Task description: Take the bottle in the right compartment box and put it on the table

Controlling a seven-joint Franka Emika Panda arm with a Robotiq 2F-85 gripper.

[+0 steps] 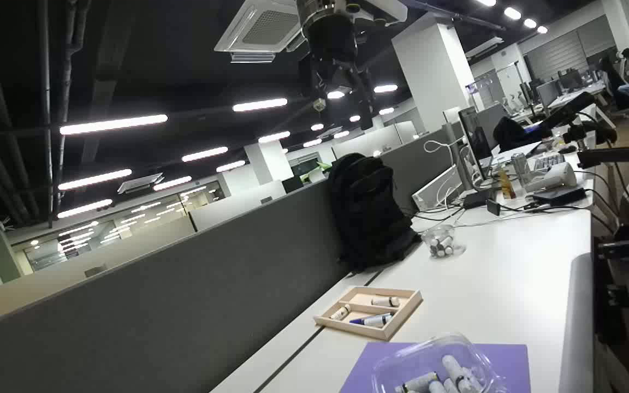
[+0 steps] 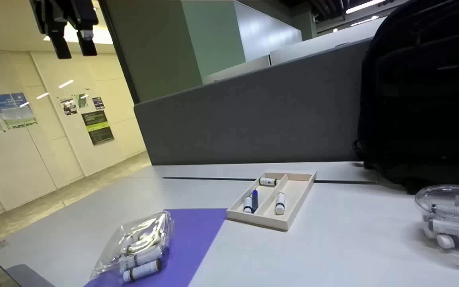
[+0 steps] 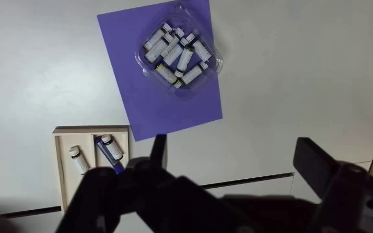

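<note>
The compartment box [image 1: 404,317] is a light-wood tray on the white table [image 1: 503,278]; it also shows in an exterior view [image 2: 288,224] and the wrist view [image 3: 57,155]. A lone white-labelled bottle [image 2: 280,203] lies in its right compartment there, also seen in an exterior view [image 1: 385,302] and the wrist view [image 3: 79,160]. The section beyond the divider holds a bottle [image 2: 248,204], a blue marker [image 2: 255,200] and another bottle [image 2: 268,181]. My gripper [image 3: 234,153] is open and empty, high above the table, beside the box; it shows in both exterior views [image 1: 343,112] [image 2: 76,51].
A purple mat [image 3: 170,110] bears a clear plastic container [image 3: 217,61] with several bottles. A clear round tub [image 1: 439,240] of bottles and a black backpack [image 1: 369,213] stand farther along. A grey partition [image 2: 253,119] borders the table. Monitor and cables [image 1: 473,147] sit at the far end.
</note>
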